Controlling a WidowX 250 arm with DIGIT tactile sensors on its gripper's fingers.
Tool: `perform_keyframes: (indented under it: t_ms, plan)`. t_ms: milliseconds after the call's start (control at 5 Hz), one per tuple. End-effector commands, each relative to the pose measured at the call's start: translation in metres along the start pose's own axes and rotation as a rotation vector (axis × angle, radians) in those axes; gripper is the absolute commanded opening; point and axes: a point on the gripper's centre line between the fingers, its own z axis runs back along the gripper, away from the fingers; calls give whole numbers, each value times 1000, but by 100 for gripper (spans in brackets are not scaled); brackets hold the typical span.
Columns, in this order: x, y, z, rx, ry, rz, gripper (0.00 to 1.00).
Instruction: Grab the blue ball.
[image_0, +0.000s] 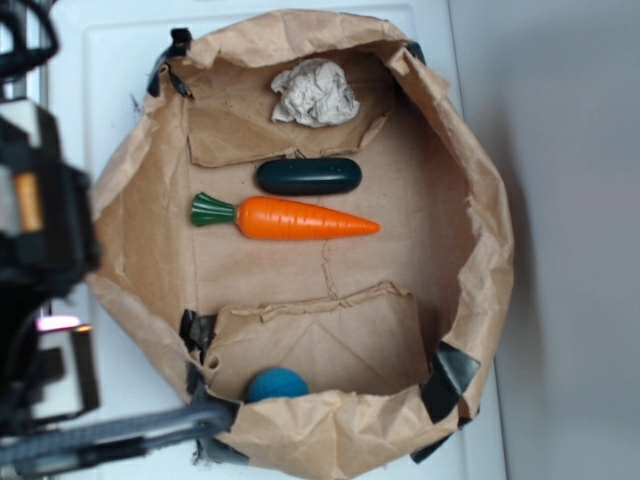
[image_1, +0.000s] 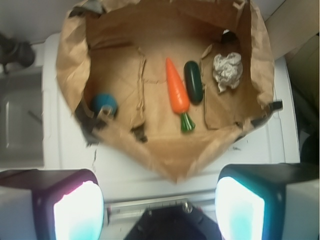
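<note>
From the exterior view, the blue ball (image_0: 277, 384) lies inside the paper bag (image_0: 480, 250), well apart from the carrot (image_0: 290, 218). From the wrist view, my gripper (image_1: 159, 210) is released, empty, outside the bag's rim.

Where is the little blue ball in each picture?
Exterior view: the blue ball sits at the bottom of the picture, tucked against the paper bag's near wall, below the orange carrot.
Wrist view: the blue ball is at the left, inside the bag's edge.
Shared landmark: the carrot, lying in the middle of the bag beside the dark green capsule.
</note>
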Motion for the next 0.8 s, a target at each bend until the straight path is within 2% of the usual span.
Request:
perform_keyframes:
  t_ms: [0,200,400,600]
  plan:
    - [48,21,-24,63,10,153,100]
    - [61,29,-43,54,37,118,100]
    - [69,24,-37,-22,12,50,100]
    - [69,24,-37,-22,12,50,100]
